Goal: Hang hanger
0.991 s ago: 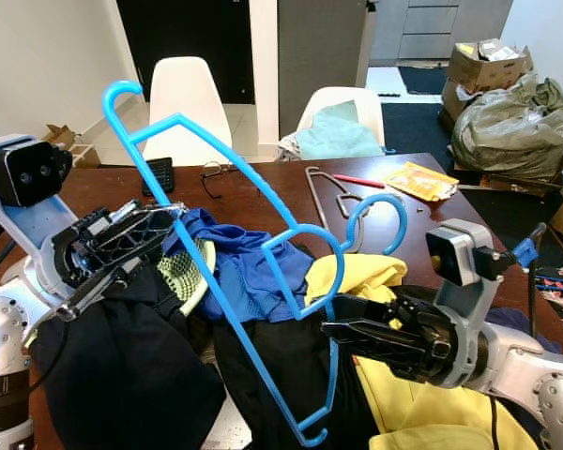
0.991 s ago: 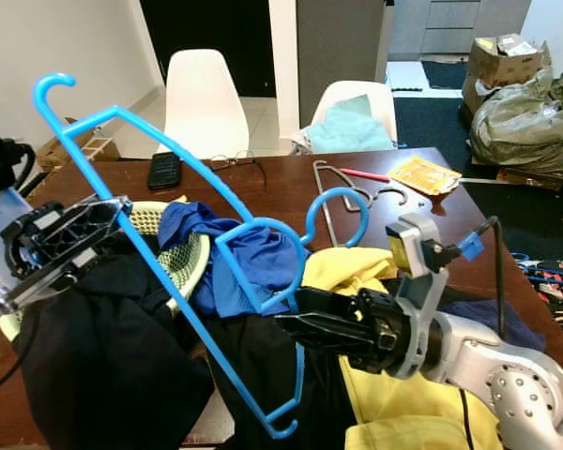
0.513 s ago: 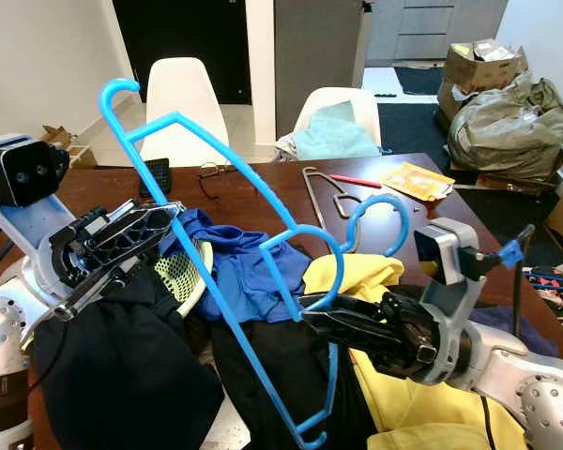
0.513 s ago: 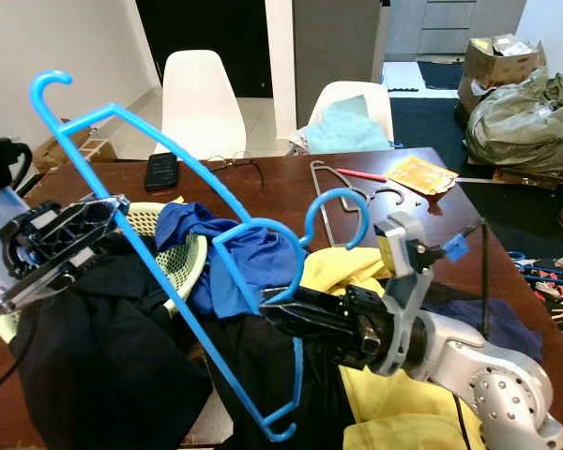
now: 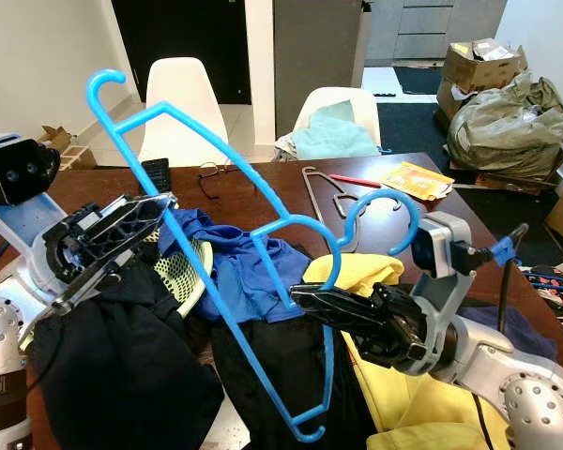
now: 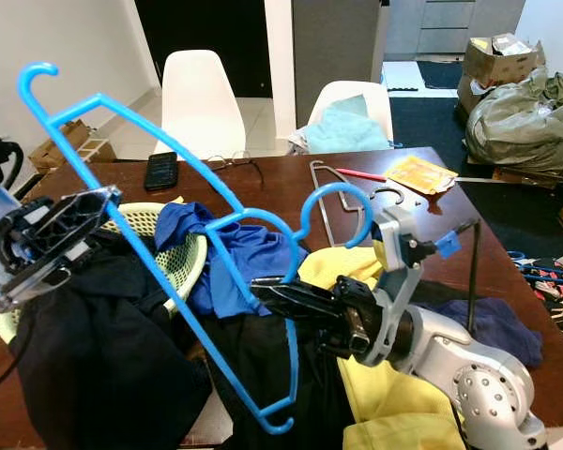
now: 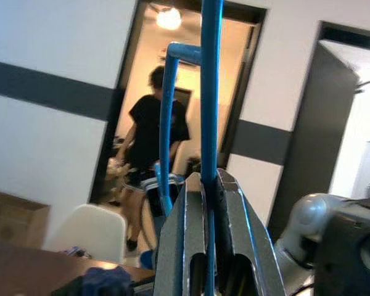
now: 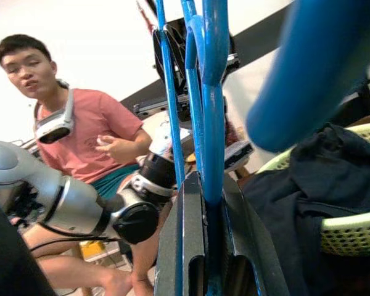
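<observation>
1. One blue hanger is held up over the brown tabletop (image 5: 263, 192) above a heap of clothes.
2. The left gripper (image 5: 122, 217) has its fingers closed on the long bar of the blue hanger (image 5: 206, 281); in the left wrist view that bar runs straight up between the two clamped fingers (image 7: 179, 240).
3. The blue hanger tilts, with one end up near the white chair (image 5: 183, 103) and its lower corner down over the black garment (image 5: 122, 375) at the near edge of the tabletop.
4. The right gripper (image 5: 305, 298) has its fingers closed on the same blue hanger (image 5: 305, 239), whose hook curls up beside the right wrist.
5. The right wrist view shows the thin blue bar pinched between the fingers (image 8: 188, 240), with more blue bars just beside it.
6. A blue shirt (image 5: 239, 272), a yellow garment (image 5: 366, 274) and a green mesh basket (image 5: 183, 272) lie under the hanger.
7. The far half of the tabletop is more open, holding a metal hanger (image 5: 324, 192), glasses (image 5: 211, 173), a phone (image 5: 157, 172) and a yellow packet (image 5: 415, 180).
8. The left wrist view shows a person in black (image 7: 151, 154) in a doorway; the right wrist view shows a seated person in a pink shirt (image 8: 80, 142).
9. Bags and boxes (image 5: 507, 108) stand on the floor to the robot's right, well apart from the tabletop.
</observation>
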Motion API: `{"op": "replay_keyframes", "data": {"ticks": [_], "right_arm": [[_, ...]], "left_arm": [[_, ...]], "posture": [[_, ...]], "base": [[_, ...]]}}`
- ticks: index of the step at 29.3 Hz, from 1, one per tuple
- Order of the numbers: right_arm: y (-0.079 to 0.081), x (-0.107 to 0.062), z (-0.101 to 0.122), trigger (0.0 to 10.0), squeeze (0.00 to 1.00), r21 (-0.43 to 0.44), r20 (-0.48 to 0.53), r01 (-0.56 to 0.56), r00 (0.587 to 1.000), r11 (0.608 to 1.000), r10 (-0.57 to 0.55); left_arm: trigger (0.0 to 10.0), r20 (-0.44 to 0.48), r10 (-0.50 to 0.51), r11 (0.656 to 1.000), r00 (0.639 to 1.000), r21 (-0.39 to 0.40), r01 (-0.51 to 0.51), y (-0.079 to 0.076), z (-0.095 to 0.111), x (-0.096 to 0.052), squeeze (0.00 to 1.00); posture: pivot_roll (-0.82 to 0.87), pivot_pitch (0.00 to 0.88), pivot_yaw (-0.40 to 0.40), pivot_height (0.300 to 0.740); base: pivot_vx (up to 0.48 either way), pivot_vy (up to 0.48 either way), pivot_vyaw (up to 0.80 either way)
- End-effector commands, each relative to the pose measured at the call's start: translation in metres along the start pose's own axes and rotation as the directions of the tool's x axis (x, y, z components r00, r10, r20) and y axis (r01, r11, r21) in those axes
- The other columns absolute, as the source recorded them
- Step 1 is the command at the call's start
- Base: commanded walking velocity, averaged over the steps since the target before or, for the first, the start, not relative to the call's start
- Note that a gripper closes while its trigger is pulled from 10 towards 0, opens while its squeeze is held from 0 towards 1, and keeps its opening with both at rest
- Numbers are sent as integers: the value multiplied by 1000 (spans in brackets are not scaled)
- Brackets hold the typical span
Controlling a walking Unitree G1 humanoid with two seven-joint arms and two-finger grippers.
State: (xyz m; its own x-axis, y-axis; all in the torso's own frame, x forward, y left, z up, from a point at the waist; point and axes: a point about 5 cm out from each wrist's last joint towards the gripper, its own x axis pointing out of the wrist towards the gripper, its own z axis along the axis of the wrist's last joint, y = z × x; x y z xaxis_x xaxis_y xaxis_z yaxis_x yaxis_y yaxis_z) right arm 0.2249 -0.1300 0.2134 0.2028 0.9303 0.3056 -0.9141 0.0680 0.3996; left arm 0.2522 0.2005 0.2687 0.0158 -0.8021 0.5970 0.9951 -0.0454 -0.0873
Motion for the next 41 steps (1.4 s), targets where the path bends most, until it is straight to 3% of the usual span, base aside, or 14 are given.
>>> {"op": "replay_keyframes", "data": {"ticks": [1, 2, 5, 9, 12, 15, 18, 27, 29, 32, 33, 39, 40, 41], "right_arm": [[-3, 0, 4, 0, 0, -31, 16, 27, 1000, 999, -27], [-5, -2, 5, 0, 0, -38, 19, 40, 999, 998, -39], [-7, -4, 7, 0, 0, -46, 22, 52, 998, 998, -51], [-19, -9, 14, 0, 0, -79, 58, 133, 990, 988, -129], [-22, -10, 15, 0, 0, -86, 66, 161, 986, 983, -155], [-35, -18, 20, 0, 0, -106, 97, 259, 964, 960, -249], [-55, -33, 28, 0, 0, -135, 142, 434, 898, 891, -416], [-67, -49, 40, 0, 0, -155, 186, 545, 836, 824, -517], [-79, -58, 41, 0, 0, -162, 201, 641, 766, 750, -610], [-90, -66, 43, 0, 0, -145, 234, 722, 690, 677, -685], [-93, -69, 43, 0, 0, -114, 263, 750, 655, 651, -708], [-96, -71, 45, 0, 0, -88, 291, 771, 626, 631, -724], [-99, -76, 49, 0, 0, -70, 320, 801, 582, 594, -747], [-99, -76, 49, 0, 0, -70, 320, 801, 582, 594, -747]], "left_arm": [[10000, -29, 33, 999, 999, -27, -34, 3, -9, 1, 455], [10000, -25, 48, 998, 999, -32, -49, 3, -10, 0, 1000], [10000, -19, 62, 997, 998, -34, -62, 3, -11, 0, 1000], [10000, -24, 183, 983, 983, -2, -183, 10, -11, -10, 1000], [10000, -29, 210, 978, 977, 8, -210, 11, -10, -13, 1000], [10000, -37, 299, 954, 954, 40, -297, 13, -8, -22, 1000], [10000, -40, 420, 905, 907, 89, -415, 10, -2, -40, 1000], [10000, -67, 522, 848, 850, 145, -510, 3, 6, -59, 1000], [10000, -83, 570, 815, 817, 182, -550, 2, 6, -65, 1000], [10000, -112, 633, 766, 766, 235, -599, 5, 1, -69, 1000], [10000, -120, 683, 721, 720, 268, -639, 10, -1, -73, 1000], [10000, -121, 732, 669, 670, 313, -674, 15, 0, -76, 1000], [10000, -94, 819, 552, 565, 397, -734, 26, 6, -81, 1000], [10000, -94, 819, 552, 565, 397, -734, 26, 6, -81, 1000]], "posture": [[-95, 0, 44, 740], [-89, 0, 45, 740], [-87, 0, 44, 740], [-81, 0, 49, 740], [-81, 0, 49, 740], [-72, 0, 53, 740], [-67, 0, 58, 740], [-59, 0, 63, 740], [-52, 0, 61, 740], [-47, 0, 59, 740], [-39, 0, 57, 740], [-41, 0, 59, 740], [-36, 0, 60, 740], [-36, 0, 60, 740]], "base": [[0, 0, 0], [0, 0, 0], [0, 0, 0], [0, 0, 0], [0, 0, 0], [0, 0, 0], [0, 0, 0], [0, 0, 0], [0, 0, 0], [0, 0, 0], [0, 0, 0], [0, 0, 0], [0, 0, 0], [0, 0, 0]]}}
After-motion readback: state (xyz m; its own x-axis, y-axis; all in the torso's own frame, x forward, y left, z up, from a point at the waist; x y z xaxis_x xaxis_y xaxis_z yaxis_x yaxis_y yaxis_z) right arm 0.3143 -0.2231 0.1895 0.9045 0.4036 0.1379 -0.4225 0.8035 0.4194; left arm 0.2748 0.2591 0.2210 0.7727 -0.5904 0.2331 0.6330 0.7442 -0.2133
